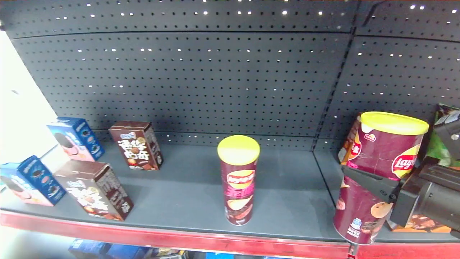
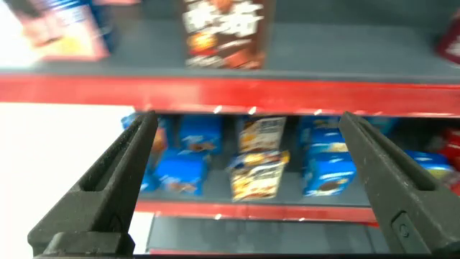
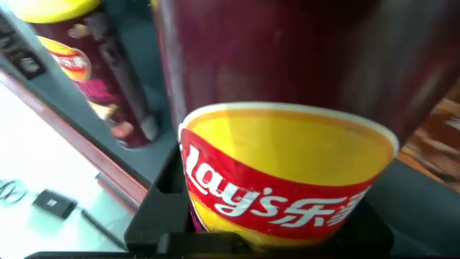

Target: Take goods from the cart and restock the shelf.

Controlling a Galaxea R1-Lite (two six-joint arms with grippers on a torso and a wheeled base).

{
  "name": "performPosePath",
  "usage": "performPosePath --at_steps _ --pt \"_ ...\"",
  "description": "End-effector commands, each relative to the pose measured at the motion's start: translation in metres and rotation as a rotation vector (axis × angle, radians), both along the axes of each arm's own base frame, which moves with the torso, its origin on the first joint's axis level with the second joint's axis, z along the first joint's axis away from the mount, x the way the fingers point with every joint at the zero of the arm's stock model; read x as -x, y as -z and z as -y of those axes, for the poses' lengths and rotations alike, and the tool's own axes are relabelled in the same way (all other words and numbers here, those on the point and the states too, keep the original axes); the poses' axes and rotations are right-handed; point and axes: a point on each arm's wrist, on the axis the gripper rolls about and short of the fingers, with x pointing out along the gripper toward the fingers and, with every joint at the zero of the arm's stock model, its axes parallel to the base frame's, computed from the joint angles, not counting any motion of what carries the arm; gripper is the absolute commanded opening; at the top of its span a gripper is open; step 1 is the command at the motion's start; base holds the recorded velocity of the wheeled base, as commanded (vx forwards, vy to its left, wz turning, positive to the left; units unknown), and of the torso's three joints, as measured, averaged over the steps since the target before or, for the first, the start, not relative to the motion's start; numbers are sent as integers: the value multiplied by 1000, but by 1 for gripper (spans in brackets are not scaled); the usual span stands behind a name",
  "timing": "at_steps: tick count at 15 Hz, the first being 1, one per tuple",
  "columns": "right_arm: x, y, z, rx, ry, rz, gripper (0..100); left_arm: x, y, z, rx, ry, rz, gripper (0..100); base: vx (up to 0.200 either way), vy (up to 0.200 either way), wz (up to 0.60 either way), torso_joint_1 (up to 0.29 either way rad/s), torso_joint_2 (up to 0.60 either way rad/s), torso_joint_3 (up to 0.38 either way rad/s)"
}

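Maroon can (image 1: pixel 377 151) clamped in right gripper (image 1: pixel 361 180) at shelf edge (image 1: pixel 179 238) — second can (image 1: pixel 239 180) well apart; left gripper (image 2: pixel 248 173) spread

Chips can (image 3: pixel 280 180) cropped, top blurred

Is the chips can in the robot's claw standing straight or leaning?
Leaning. The held can slants, yellow lid toward the right, unlike the upright can mid-shelf.
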Motion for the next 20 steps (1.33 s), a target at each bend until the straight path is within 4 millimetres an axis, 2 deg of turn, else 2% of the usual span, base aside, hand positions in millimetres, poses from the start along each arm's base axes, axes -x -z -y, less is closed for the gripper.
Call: performPosePath --at_steps 1,4,7,12,14,16,18,20 --pt "0 2 0 6 0 -7 0 0 0 0 0 0 -2 100 0 0 0 0 0 0" --pt "-8 5 -4 18 12 -25 0 0 0 0 0 0 -1 100 0 0 0 0 0 0" --pt "-32 13 -13 8 54 5 0 0 0 0 0 0 -1 100 0 0 0 0 0 0" --pt "-61 14 -30 -15 113 33 0 0 0 0 0 -1 -1 100 0 0 0 0 0 0" --pt "-83 12 -36 -38 148 41 0 0 0 0 0 -1 -1 100 0 0 0 0 0 0" --pt "-113 12 -34 -40 236 66 0 0 0 0 0 0 -1 100 0 0 0 0 0 0" --pt "-129 9 -36 -37 296 72 0 0 0 0 0 0 -1 100 0 0 0 0 0 0" --pt "-143 15 -43 -34 287 63 0 0 0 0 0 0 -1 100 0 0 0 0 0 0"
